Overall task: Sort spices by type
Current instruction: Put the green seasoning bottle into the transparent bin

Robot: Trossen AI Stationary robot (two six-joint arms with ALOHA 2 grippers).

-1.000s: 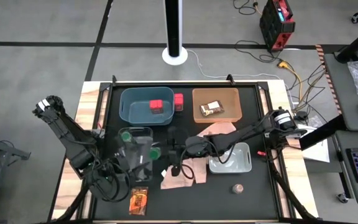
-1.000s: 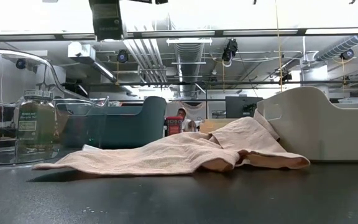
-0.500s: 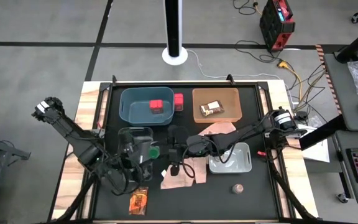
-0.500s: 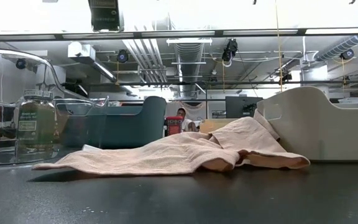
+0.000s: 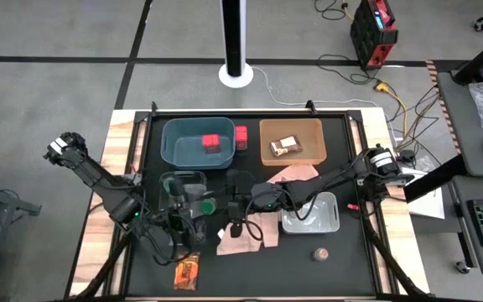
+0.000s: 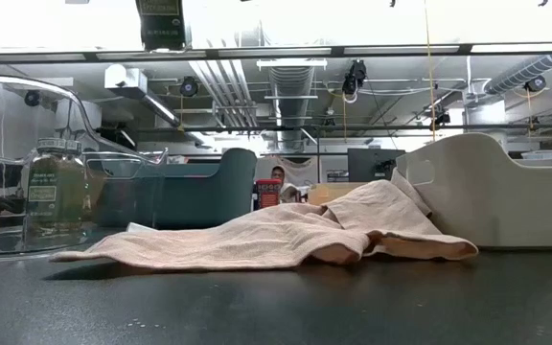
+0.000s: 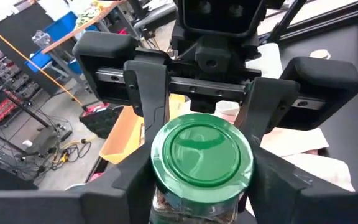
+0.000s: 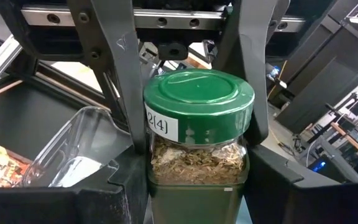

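Both end effectors, left (image 7: pixel 201 152) and right (image 8: pixel 194 134), clamp one glass jar (image 8: pixel 197 149) with a glossy round green lid, mid-frame.

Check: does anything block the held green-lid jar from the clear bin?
Nothing visible does. The right gripper holds the green-lidded jar beside the clear bin, with the left gripper at it too. Another jar sits inside.
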